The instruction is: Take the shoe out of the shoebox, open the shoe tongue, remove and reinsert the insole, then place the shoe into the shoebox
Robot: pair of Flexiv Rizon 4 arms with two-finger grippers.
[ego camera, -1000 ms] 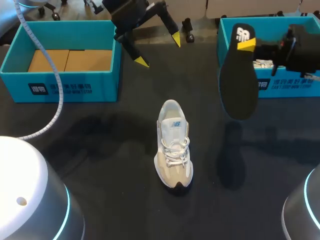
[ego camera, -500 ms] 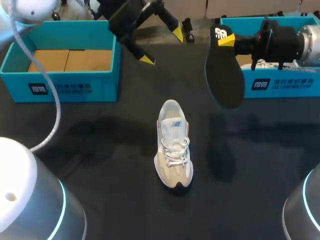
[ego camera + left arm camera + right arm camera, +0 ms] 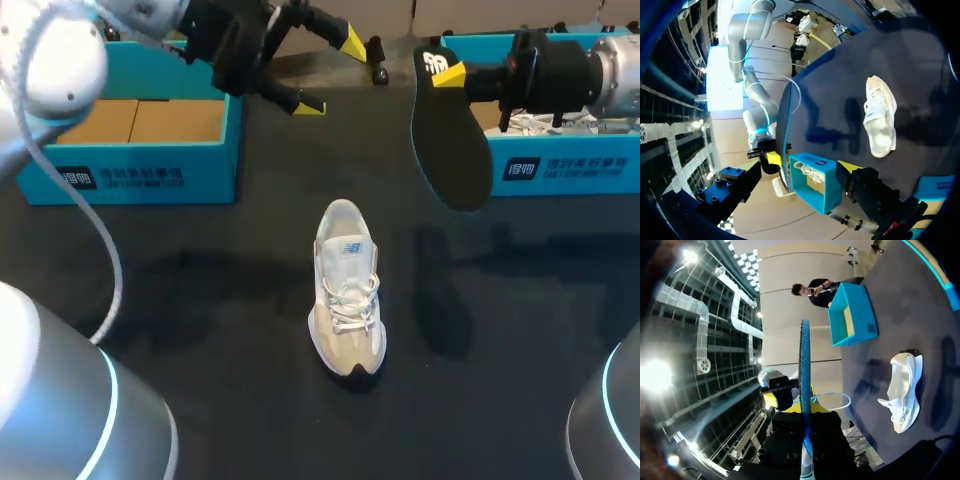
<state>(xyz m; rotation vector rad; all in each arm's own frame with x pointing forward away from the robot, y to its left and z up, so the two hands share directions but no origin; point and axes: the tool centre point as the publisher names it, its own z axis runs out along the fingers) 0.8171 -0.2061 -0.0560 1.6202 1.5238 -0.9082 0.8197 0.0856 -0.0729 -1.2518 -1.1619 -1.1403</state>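
Shoe (image 3: pixel 347 290) upright mid-table (image 3: pixel 200 320), toe toward near edge, untouched. Insole (image 3: pixel 450 140) out of it, hanging in air before right box (image 3: pixel 560 170), pinched at one end by right gripper (image 3: pixel 450 75). Left gripper (image 3: pixel 331 74) beside left box (image 3: pixel 130 180), fingers spread, holding nothing.
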